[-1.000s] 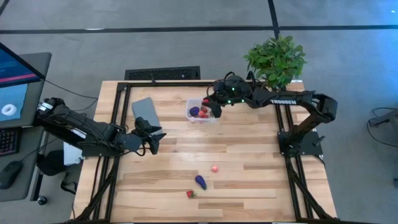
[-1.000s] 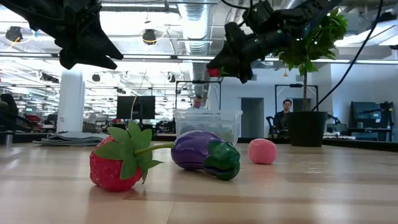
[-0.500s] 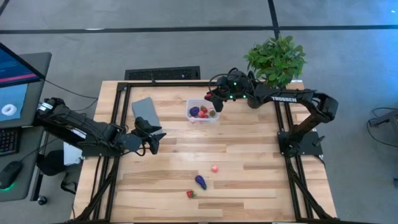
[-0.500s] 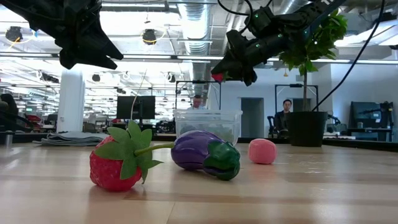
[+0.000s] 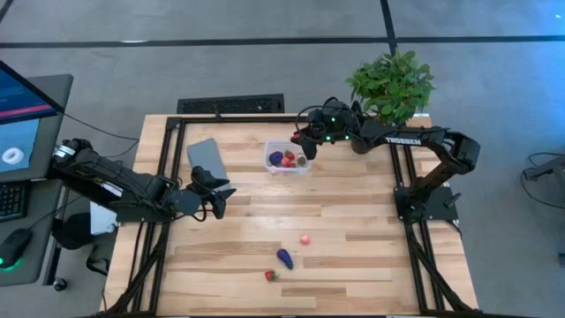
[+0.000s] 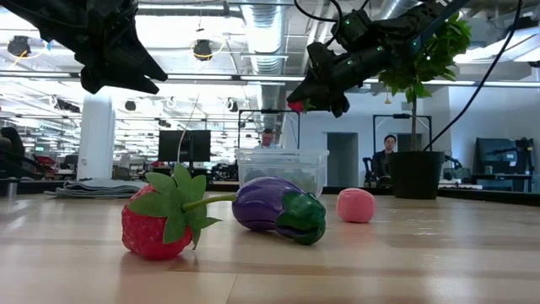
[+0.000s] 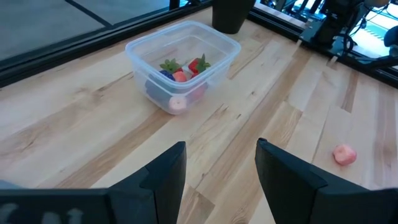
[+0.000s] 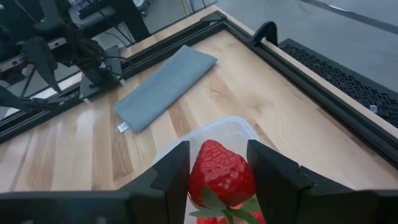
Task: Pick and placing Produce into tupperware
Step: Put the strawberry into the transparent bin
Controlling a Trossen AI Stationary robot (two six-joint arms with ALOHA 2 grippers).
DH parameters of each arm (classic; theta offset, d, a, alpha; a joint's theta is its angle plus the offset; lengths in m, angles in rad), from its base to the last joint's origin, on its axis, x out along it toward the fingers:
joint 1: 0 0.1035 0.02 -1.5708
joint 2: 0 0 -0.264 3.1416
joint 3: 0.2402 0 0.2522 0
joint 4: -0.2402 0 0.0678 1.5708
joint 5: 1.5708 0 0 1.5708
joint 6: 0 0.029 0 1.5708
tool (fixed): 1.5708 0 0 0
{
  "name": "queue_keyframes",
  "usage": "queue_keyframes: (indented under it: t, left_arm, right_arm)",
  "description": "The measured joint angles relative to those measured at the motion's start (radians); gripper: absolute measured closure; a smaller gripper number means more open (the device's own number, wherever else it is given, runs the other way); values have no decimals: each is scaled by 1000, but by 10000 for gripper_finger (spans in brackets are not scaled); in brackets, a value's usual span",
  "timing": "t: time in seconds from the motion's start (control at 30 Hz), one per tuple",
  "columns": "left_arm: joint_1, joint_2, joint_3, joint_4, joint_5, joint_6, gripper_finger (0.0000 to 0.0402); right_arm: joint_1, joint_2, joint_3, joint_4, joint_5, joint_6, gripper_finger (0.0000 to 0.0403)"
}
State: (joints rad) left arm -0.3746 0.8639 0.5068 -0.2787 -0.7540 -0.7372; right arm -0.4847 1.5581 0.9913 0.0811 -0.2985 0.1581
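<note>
Red strawberry in the jaws: the right gripper (image 8: 214, 180) pinches a strawberry (image 8: 221, 173) between its two fingers, tip outward and green top toward the hand, so it can drop straight into the tub beneath.
Right gripper position: it hangs above the tupperware (image 5: 288, 157), over its side nearer the potted plant (image 5: 392, 84); in the low view the berry shows as a red spot well above the tub's rim.
Tupperware: clear tub standing toward the far edge of the table, about midway along it; already holds several pieces, among them strawberries, a purple piece and a pale pink one, seen best in the left wrist view.
Left gripper: the left gripper (image 7: 214, 168) waits near the left edge of the table, raised off the wood, its jaws spread and holding nothing; it faces the tub from a distance, clear of the right arm's path.
Produce still out: a pink piece (image 5: 305, 238), a purple eggplant (image 5: 284, 258) and a strawberry with leaves (image 5: 271, 276) lie close together on bare wood toward the near edge, well apart from the tub.
Grey cloth: a flat cloth (image 5: 207, 158) lies beside the tub toward the left edge, leaving the opening free.
Step in hand: judged to be the release, since the berry sits over the open tub; the height suggests it may bounce off pieces already inside.
Progress: most produce seems packed; three pieces left to fetch.
</note>
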Motion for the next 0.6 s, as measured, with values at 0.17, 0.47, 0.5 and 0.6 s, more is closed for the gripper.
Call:
queue_keyframes:
  t: [0.17,0.47,0.5,0.6]
  left_arm:
    - [0,0,0,0,-1,0,221]
    - [0,0,0,7,0,0,221]
    - [0,0,0,7,0,0,221]
    - [0,0,0,7,0,0,221]
  right_arm:
    - [9,0,0,0,12,-2,224]
    - [27,2,-30,9,46,-1,217]
    - [28,2,-36,10,47,0,219]
    - [35,2,-54,11,67,14,227]
